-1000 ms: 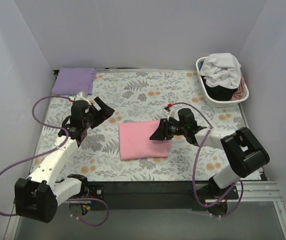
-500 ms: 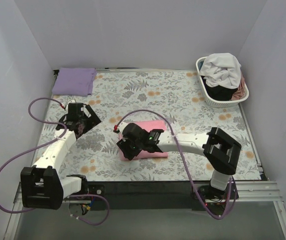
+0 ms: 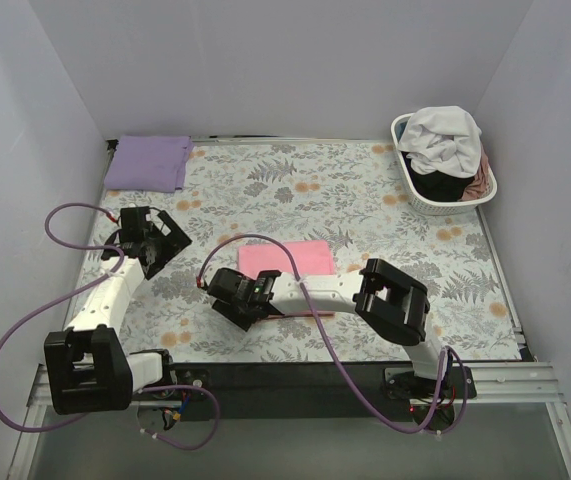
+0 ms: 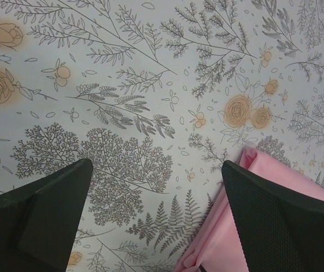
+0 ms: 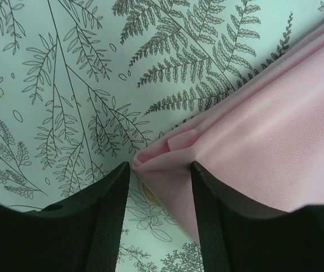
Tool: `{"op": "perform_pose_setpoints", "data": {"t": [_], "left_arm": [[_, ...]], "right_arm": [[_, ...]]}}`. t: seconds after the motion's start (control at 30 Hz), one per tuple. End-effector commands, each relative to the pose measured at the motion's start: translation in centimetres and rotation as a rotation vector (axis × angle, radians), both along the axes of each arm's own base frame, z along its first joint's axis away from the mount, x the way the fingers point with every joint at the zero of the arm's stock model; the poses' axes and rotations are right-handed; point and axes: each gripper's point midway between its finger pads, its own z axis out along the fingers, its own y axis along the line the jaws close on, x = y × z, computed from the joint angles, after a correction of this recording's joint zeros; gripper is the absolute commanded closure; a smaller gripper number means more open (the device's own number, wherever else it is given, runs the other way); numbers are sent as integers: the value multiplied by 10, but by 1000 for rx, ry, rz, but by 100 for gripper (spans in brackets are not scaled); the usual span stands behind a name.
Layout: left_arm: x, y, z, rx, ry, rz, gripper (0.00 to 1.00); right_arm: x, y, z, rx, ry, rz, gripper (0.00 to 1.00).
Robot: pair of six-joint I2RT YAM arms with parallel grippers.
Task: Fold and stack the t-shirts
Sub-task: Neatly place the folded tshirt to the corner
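A folded light pink t-shirt [image 3: 290,257] lies mid-table, partly covered by my right arm. My right gripper [image 3: 237,307] sits at the shirt's near left corner. In the right wrist view the gripper [image 5: 160,167] stands open, its jaws straddling the folded pink corner [image 5: 247,141] with floral cover showing beside it. My left gripper [image 3: 172,245] hovers left of the shirt, wide open and empty [image 4: 156,170], with the pink shirt's edge [image 4: 215,241] by its right finger. A folded lavender t-shirt [image 3: 148,162] lies at the far left corner.
A white slatted basket [image 3: 410,187] at the far right holds white [image 3: 443,137], black and dusty pink shirts. The floral table cover [image 3: 385,230] spans the table. White walls close in on both sides and behind.
My right arm swept left across the pink shirt, from its right edge to its near left corner. My left gripper drew back to the left and opened wider.
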Motion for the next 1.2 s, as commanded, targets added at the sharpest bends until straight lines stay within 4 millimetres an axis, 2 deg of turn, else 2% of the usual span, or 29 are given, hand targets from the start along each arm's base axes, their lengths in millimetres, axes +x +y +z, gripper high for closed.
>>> {"op": "perform_pose_setpoints", "data": {"t": [0.0, 0.07, 0.1, 0.17, 0.2, 0.27, 0.3, 0.37, 0.4, 0.6, 0.73, 0.93, 1.0, 1.17], "left_arm": [[0, -6, 0, -30, -16, -37, 2], [0, -16, -2, -64, -20, -77, 2], [0, -20, -4, -82, -19, -96, 2], [-2, -32, -6, -136, -13, -138, 2], [-2, -35, -10, -160, 2, -143, 2], [-6, -45, -16, -213, 26, -161, 2], [-9, -54, -16, -267, 31, -173, 2], [-18, -64, -25, -334, 61, -178, 2], [-20, -74, -23, -398, 59, -187, 2], [-38, -108, -34, -612, 96, -189, 2], [-49, -136, -36, -700, 123, -216, 2], [-46, -152, -29, -776, 91, -155, 2], [-40, -154, -29, -769, 64, -124, 2], [-43, -169, -43, -749, 112, -119, 6]], "right_arm": [[-1, -19, -18, -113, -16, 1, 49], [-1, -27, -24, -139, -19, -7, 55], [-1, -28, -25, -143, -23, -3, 65], [2, -27, -20, -133, -37, -6, 77], [4, -25, -13, -121, -48, -4, 87], [10, -22, -3, -90, -56, -17, 95], [12, -19, 9, -53, -61, -22, 99], [18, -18, 17, -2, -62, -44, 99], [18, -16, 32, 51, -59, -48, 99], [21, -24, 55, 219, -36, -90, 99], [24, -30, 59, 253, -24, -111, 99], [22, -32, 55, 260, -7, -107, 99], [22, -31, 56, 273, -4, -105, 99], [21, -31, 60, 291, -4, -104, 99]]}}
